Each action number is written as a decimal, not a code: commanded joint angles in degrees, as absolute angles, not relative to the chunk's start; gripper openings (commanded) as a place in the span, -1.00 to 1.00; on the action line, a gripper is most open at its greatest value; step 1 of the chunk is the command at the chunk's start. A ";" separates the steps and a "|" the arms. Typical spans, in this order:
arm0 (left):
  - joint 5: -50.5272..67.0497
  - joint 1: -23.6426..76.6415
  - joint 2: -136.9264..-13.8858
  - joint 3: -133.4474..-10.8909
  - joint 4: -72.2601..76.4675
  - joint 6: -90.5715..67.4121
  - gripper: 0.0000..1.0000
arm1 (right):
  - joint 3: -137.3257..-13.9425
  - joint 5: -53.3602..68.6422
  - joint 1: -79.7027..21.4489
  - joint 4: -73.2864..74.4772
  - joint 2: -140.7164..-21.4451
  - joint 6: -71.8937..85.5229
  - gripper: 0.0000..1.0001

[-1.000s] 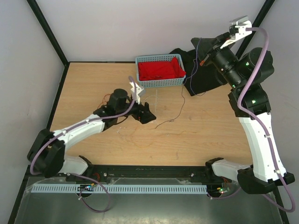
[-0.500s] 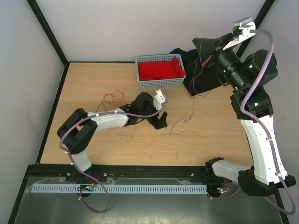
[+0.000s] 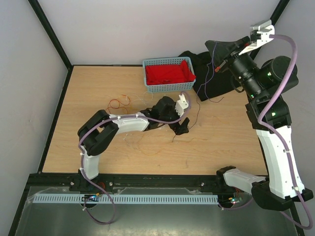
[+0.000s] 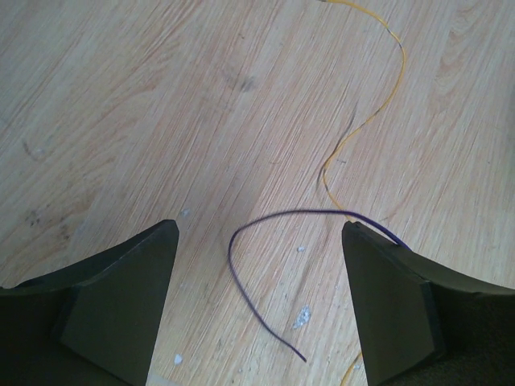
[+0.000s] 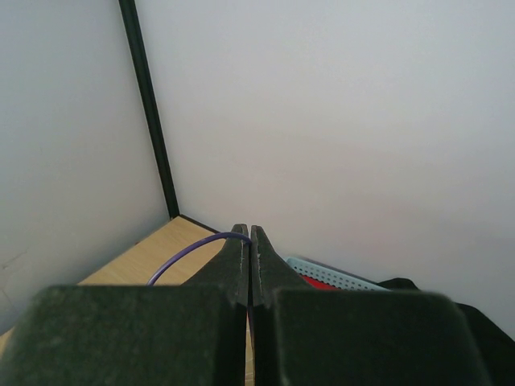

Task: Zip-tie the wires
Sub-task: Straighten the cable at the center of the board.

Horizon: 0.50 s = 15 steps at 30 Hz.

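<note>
One wire [image 4: 230, 253], arched, under left gripper [image 4: 259, 227]

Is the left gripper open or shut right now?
Open. The fingers of the left gripper stand wide apart over the table, with a purple wire end lying ungripped between them.

The table [image 3: 93, 83] is a light wood-grain top with black frame posts at its far corners. At its far edge stands a blue mesh basket [image 3: 170, 88] with red cloth [image 3: 170, 73] in it. Just right of the basket a black cloth [image 3: 219, 83] lies bunched over the far right corner. Red-orange curls [image 3: 118, 102] lie loose on the bare wood left of centre, and a thin dark wire nearer the middle runs up to the shut right gripper, which holds it in the air. In the left wrist view a purple strand [image 4: 282, 212] arcs across the grain beside a yellow-orange strand [image 4: 378, 104], with small white specks [image 4: 304, 316] scattered near them.
</note>
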<state>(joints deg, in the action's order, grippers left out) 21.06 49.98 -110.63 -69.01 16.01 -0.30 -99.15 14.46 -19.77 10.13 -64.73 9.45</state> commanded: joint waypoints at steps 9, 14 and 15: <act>26.63 52.02 -117.66 -74.27 21.66 -2.86 0.25 | -99.80 14.41 -19.69 7.82 -63.16 10.01 -1.00; 27.32 51.97 -118.56 -73.25 27.14 -4.84 -0.42 | -99.21 13.75 -19.64 7.82 -62.72 10.02 -1.00; 27.60 51.95 -118.56 -72.70 29.06 -5.24 -0.52 | -99.04 13.24 -19.68 7.81 -62.49 10.02 -1.00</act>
<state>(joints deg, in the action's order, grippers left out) 25.56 51.83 -118.17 -72.38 21.06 -3.33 -99.13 14.26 -19.77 10.13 -63.79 9.47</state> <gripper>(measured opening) 0.319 0.014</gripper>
